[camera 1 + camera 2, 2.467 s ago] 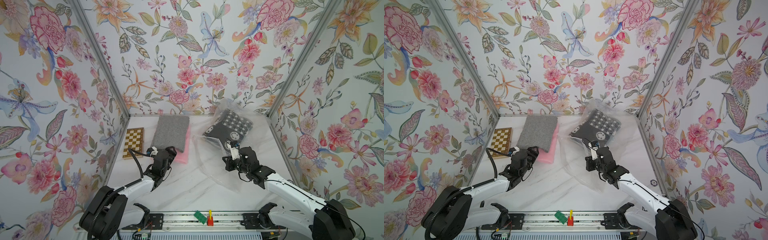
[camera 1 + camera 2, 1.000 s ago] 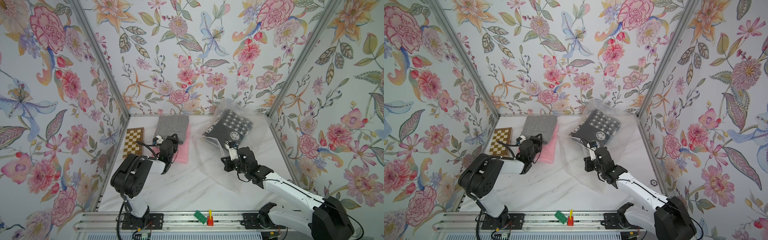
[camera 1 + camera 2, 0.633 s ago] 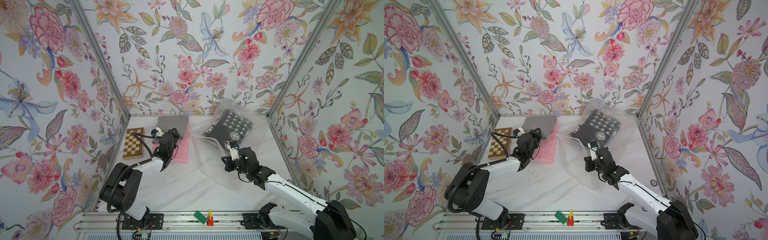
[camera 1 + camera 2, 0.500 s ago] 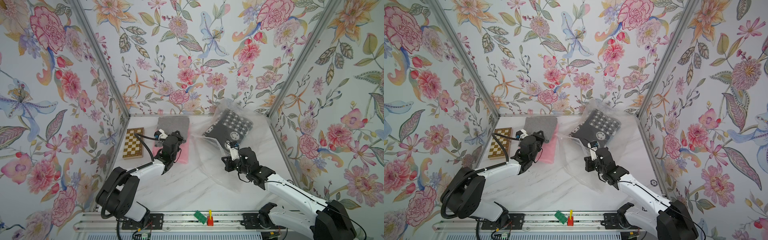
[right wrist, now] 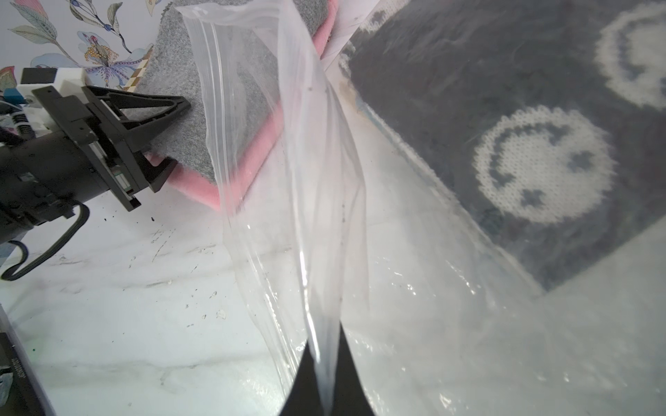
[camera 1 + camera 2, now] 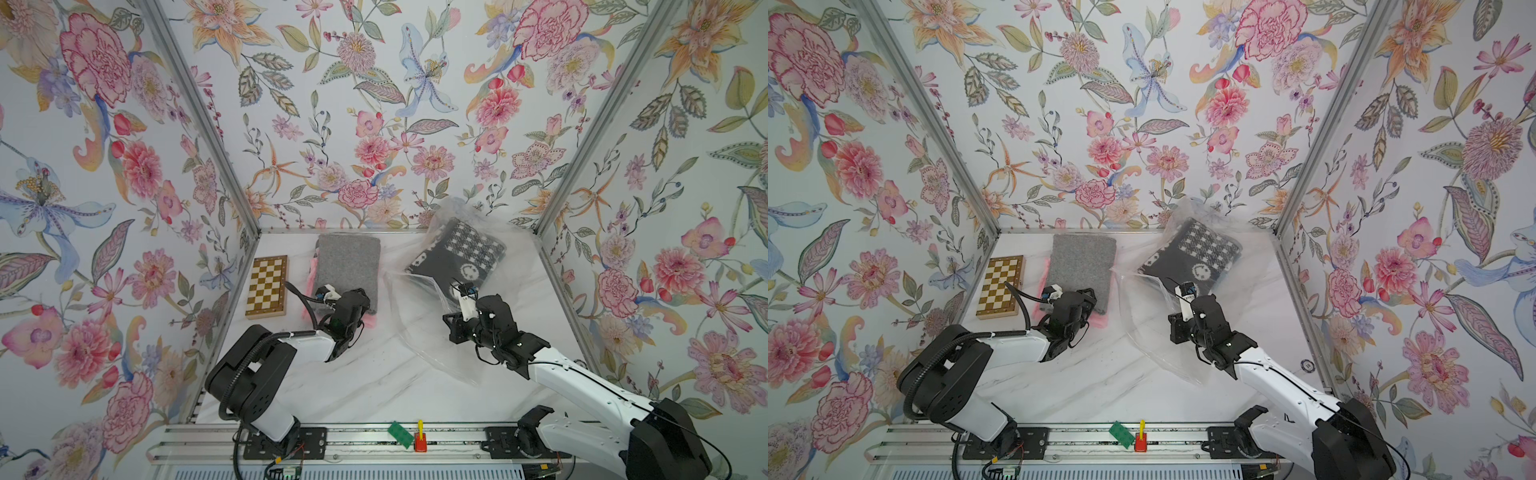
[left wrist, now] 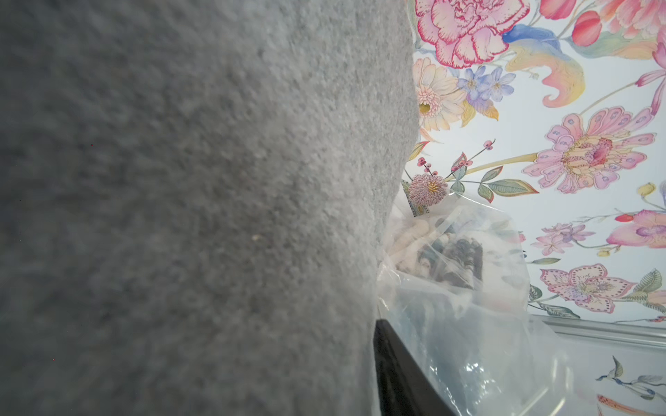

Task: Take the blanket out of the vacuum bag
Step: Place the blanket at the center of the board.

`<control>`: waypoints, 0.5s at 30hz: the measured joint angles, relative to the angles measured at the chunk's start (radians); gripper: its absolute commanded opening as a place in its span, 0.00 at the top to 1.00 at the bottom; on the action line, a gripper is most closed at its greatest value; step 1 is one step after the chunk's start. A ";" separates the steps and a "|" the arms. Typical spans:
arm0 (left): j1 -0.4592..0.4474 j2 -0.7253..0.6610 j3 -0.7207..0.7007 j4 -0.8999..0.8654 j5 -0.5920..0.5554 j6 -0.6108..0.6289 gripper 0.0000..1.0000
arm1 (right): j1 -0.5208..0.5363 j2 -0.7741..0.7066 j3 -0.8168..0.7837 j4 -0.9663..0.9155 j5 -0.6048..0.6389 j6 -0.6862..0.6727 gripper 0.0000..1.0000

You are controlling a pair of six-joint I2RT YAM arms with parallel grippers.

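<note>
Blanket inside the bag at far right; my right arm pinches the film, left jaws stand apart at the grey stack.

On the white marble table (image 6: pixel 332 386) I see the vacuum bag (image 6: pixel 419 332) sprawled across the right half, its far end against the back wall. The dark patterned blanket (image 6: pixel 455 257) lies inside it at that far end, not yet out. Left of the bag, a folded grey blanket (image 6: pixel 347 266) rests on a pink blanket (image 5: pixel 245 169), and a chessboard (image 6: pixel 266 286) lies by the left wall. The right gripper (image 5: pixel 322 389) is pressed together on a fold of the bag's film near its mouth, lifting it off the table. The left gripper (image 5: pixel 182 135) is spread, with the near corner of the grey blanket between its jaws.
</note>
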 measured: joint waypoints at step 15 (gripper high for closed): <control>0.090 -0.377 -0.096 0.004 0.281 0.352 0.45 | 0.019 0.084 0.026 0.014 -0.004 0.002 1.00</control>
